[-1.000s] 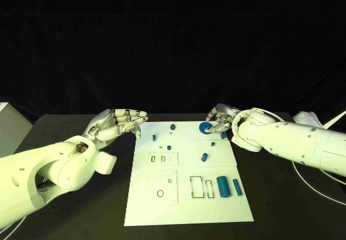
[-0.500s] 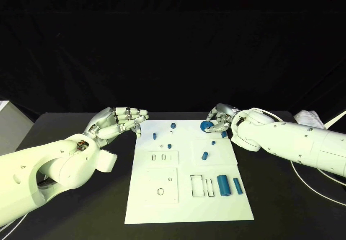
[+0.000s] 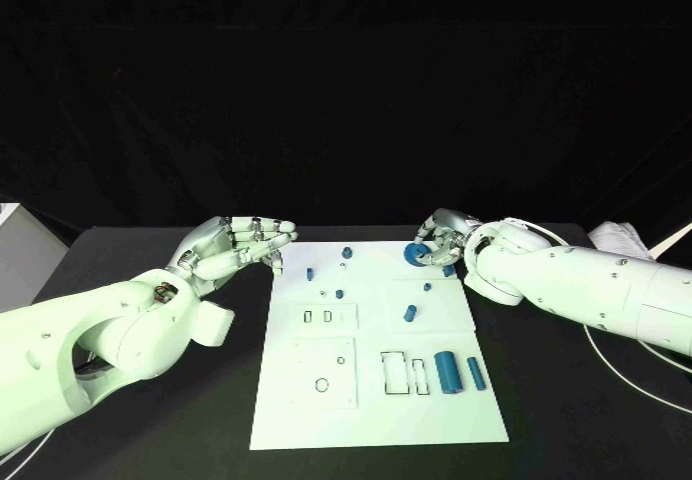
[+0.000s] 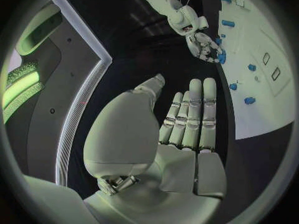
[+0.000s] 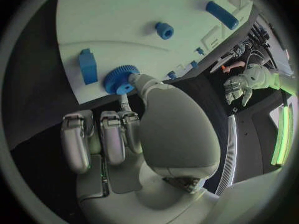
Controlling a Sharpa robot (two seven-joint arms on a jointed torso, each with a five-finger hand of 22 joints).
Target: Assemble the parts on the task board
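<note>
Task board (image 3: pixel 378 400): white plate at the middle of the black table (image 3: pixel 130 400), long edges running away from the robot.
Right hand (image 3: pixel 440 238): at the board's far right corner, thumb and a fingertip closed on the blue gear (image 5: pixel 120 79); other fingers curled.
Blue gear position: on or just above the board surface near that corner; contact cannot be told.
Left hand (image 3: pixel 238 247): beside the board's far left corner, holding nothing, fingers straight and close together, off the board.
Other parts: two blue cylinders (image 3: pixel 447 372) lying near the right edge; small blue pieces scattered over the far half.
Step in hand (judgement): gripping the gear.
Procedure: keep the gear level, align its bore before pressing, release only once it sits flat.
Caution: a neighbouring blue block (image 5: pixel 87 66) lies just beside the gear; avoid nudging it.
</note>
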